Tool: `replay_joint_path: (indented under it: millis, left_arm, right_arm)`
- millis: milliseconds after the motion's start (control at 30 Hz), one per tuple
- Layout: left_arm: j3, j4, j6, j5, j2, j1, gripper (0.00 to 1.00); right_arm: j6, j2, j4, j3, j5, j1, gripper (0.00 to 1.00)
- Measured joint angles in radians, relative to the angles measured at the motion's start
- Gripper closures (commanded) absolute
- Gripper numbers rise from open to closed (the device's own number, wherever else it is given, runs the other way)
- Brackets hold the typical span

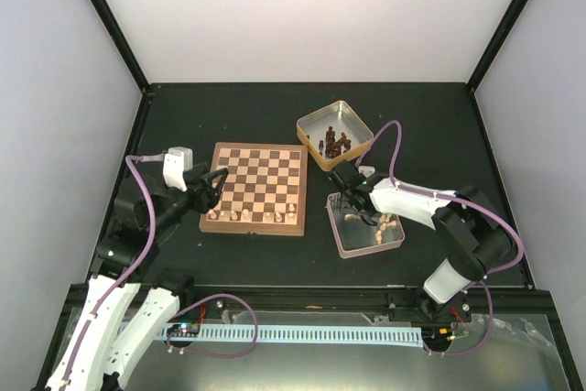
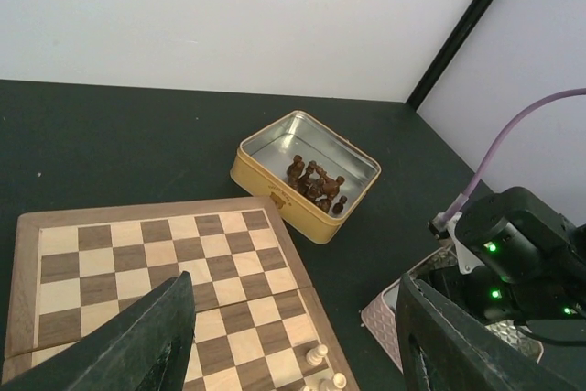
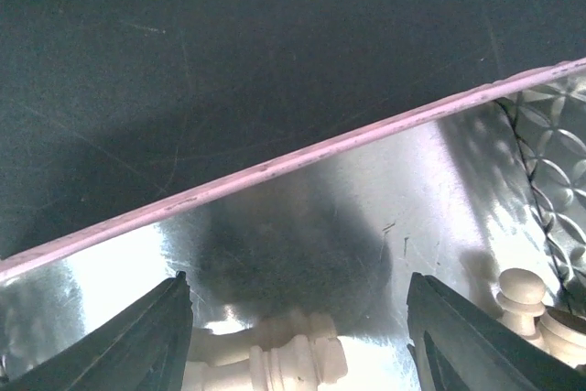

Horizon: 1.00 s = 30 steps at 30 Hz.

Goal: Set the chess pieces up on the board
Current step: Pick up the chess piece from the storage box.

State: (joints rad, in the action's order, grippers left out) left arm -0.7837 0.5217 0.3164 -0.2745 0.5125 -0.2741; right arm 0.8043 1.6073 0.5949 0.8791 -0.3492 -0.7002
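Dark tabletop carrying one board and two tins

The matte black tabletop fills the enclosure floor between pale walls. The board lies flat left of centre, its edges nearly square to the tabletop's. Right of it and further back sits an open yellow tin, turned cornerwise; nearer the front lies an open pink tin, just beside the board's right edge, not touching.

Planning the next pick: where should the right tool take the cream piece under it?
Probably grip the piece across its ringed waist, from straight above, wrist turned: it lies sideways in the tin, its length running between the right tool's fingers.
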Motion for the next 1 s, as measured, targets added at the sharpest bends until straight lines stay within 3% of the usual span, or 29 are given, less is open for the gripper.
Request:
replay_joint_path:
  millis: [500, 1000]
  left_arm:
    - [0.010, -0.011, 0.000, -0.004, 0.006, 0.000, 0.38]
    - [0.016, -0.015, 0.000, -0.005, 0.006, 0.000, 0.38]
  right_arm:
    - [-0.026, -0.050, 0.003, -0.077, 0.107, -0.027, 0.43]
    - [-0.004, -0.103, 0.024, -0.120, 0.172, -0.068, 0.66]
